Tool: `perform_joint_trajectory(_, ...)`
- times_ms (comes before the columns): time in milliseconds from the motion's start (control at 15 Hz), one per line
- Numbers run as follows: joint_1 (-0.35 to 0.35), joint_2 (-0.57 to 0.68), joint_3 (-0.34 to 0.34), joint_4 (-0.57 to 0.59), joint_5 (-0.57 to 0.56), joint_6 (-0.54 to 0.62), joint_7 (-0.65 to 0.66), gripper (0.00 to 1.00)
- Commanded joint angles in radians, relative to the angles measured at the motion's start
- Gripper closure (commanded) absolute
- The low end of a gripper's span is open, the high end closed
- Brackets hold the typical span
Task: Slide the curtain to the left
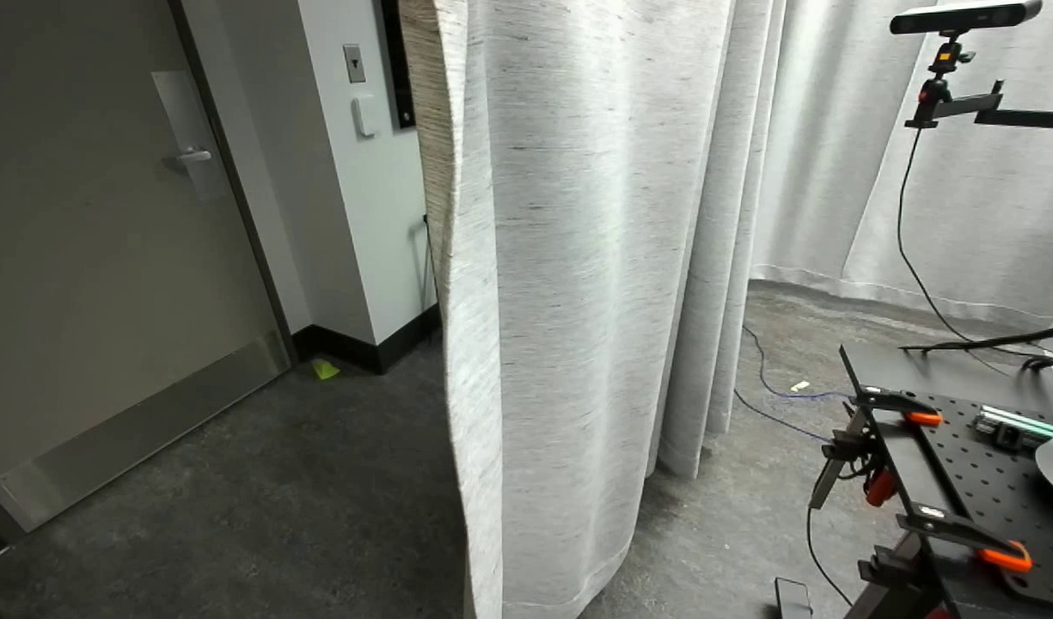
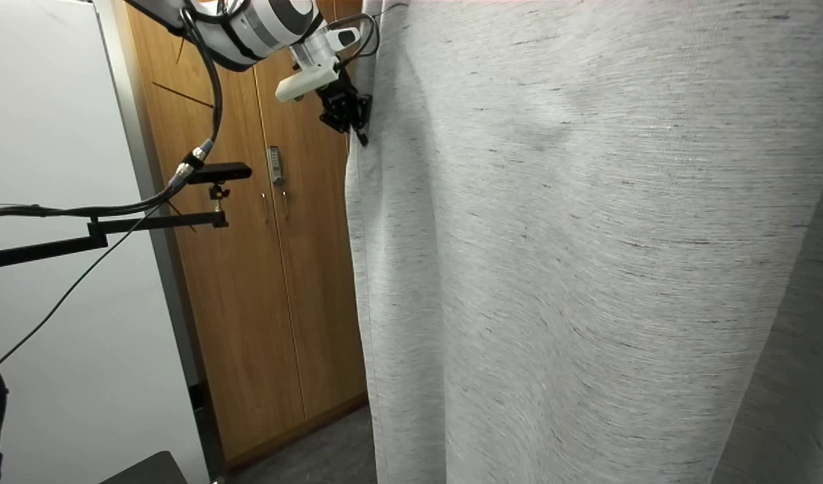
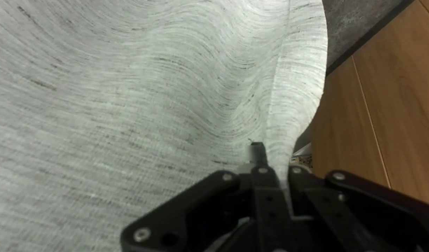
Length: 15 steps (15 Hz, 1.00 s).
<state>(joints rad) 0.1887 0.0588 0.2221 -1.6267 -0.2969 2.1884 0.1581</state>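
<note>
A light grey curtain with fine dark streaks hangs in both exterior views. It fills much of the wrist view. My gripper is at the curtain's free edge, high up in an exterior view. In the wrist view the gripper is shut on the curtain's edge, with cloth running between the two fingers. The left fingertip shows against the cloth; the right fingertip is hidden behind it. The gripper is out of view in the exterior view that shows the door.
A wooden cabinet stands behind the curtain edge. A camera on a black arm is below my arm's cables. A black table with orange-tipped clamps stands near the curtain. A door is beyond the curtain.
</note>
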Motion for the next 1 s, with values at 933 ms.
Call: perform_joint_trajectory(933,0.062,0.103,0.012,-0.009,0.034,-0.059,-0.067,0.65)
